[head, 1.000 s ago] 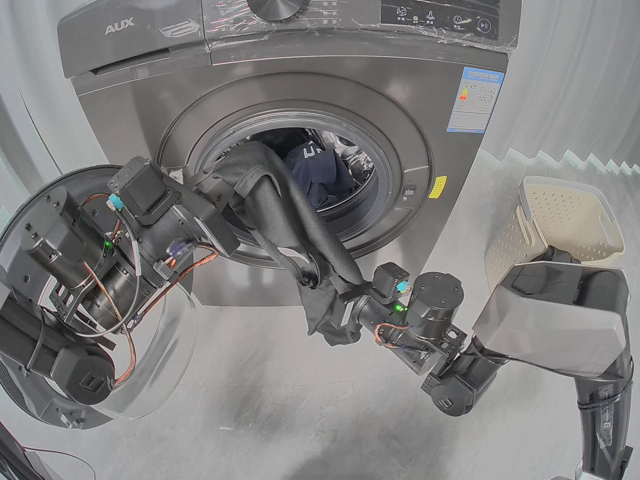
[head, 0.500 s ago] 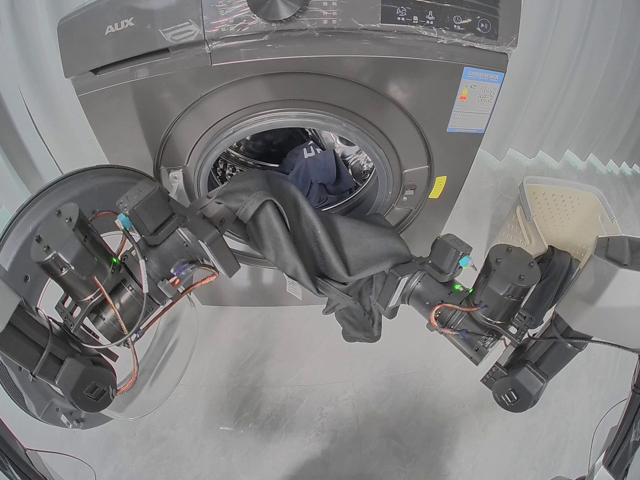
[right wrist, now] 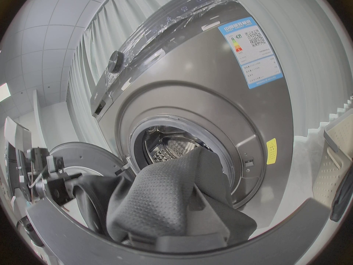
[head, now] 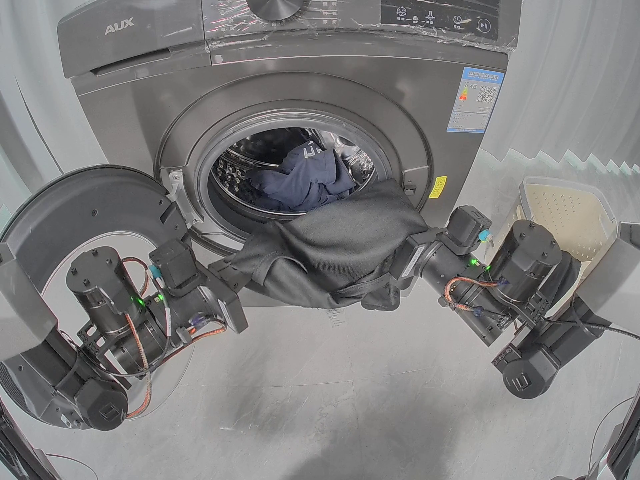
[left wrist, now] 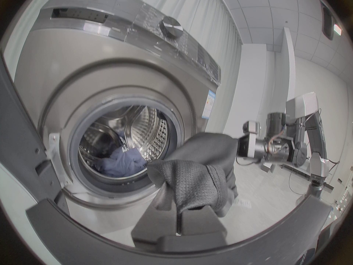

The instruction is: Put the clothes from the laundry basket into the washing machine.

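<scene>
A black garment (head: 333,248) hangs stretched between my two grippers just in front of and below the washing machine's round opening (head: 293,168). My left gripper (head: 230,276) is shut on its left end, and my right gripper (head: 408,255) is shut on its right end. The same black garment (left wrist: 198,177) bunches over the left fingers in the left wrist view, and the black garment (right wrist: 165,199) drapes over the right fingers in the right wrist view. A dark blue garment (head: 303,181) lies inside the drum. The beige laundry basket (head: 567,215) stands at the right.
The washer's door (head: 73,215) stands swung open at the left, behind my left arm. A dark cloth (right wrist: 342,199) hangs over the basket's rim. Bare grey floor (head: 320,395) stretches in front of the machine. Pale curtains hang behind.
Both grippers moved apart with the black garment: the left one dropped down and out of the opening, the right one rose to the right. The garment now spans flat below the opening.
</scene>
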